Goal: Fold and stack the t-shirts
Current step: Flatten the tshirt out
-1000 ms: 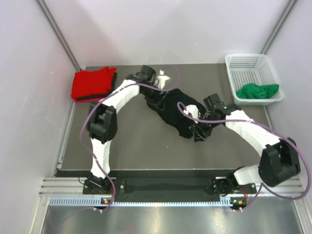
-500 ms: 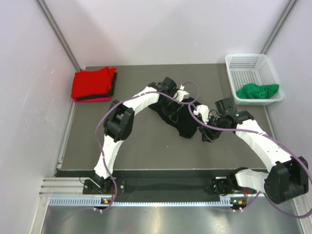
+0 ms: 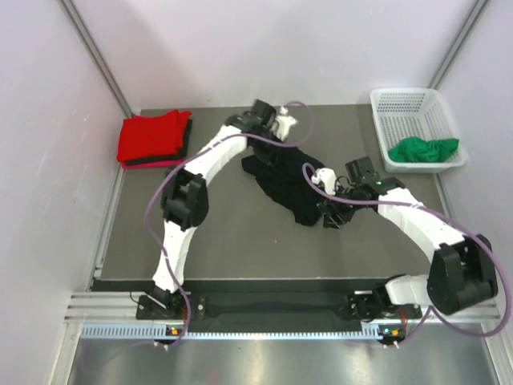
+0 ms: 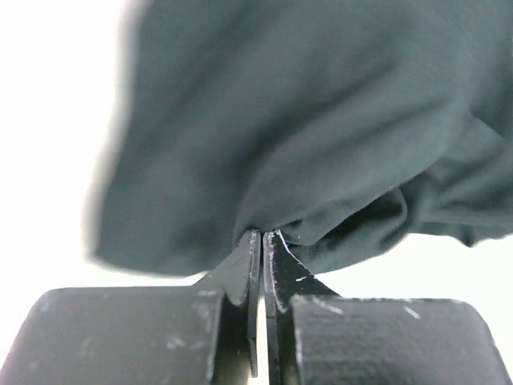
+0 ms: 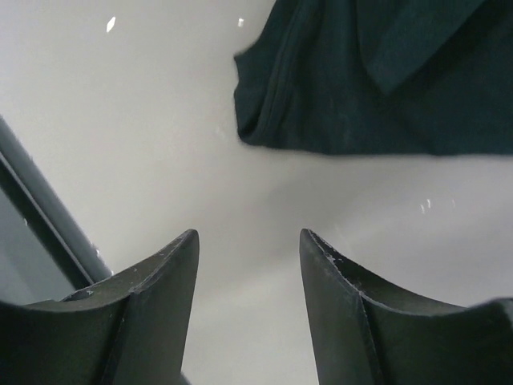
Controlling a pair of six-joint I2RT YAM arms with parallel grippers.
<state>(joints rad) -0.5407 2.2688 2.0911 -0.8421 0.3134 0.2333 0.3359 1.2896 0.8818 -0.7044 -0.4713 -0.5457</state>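
A black t-shirt (image 3: 290, 183) lies crumpled mid-table. My left gripper (image 3: 277, 147) is over its far end and, in the left wrist view, my left gripper (image 4: 262, 235) is shut on a fold of the black t-shirt (image 4: 304, 120). At the shirt's near right end my right gripper (image 3: 331, 217) hovers. In the right wrist view my right gripper (image 5: 248, 241) is open over bare table, with the black t-shirt's hem (image 5: 361, 88) just ahead. A folded red t-shirt (image 3: 152, 136) tops a stack at the back left, a pink edge (image 3: 160, 164) beneath. A green t-shirt (image 3: 423, 149) lies bunched in the basket.
The white mesh basket (image 3: 410, 97) stands at the back right corner. Walls close in on the left, back and right of the grey table (image 3: 216, 233). The table's dark front edge (image 5: 40, 233) shows at the left of the right wrist view.
My left gripper came onto the black t-shirt's far end and shut on the cloth, then drew back a little. My right gripper shifted slightly near the shirt's near end and stayed open.
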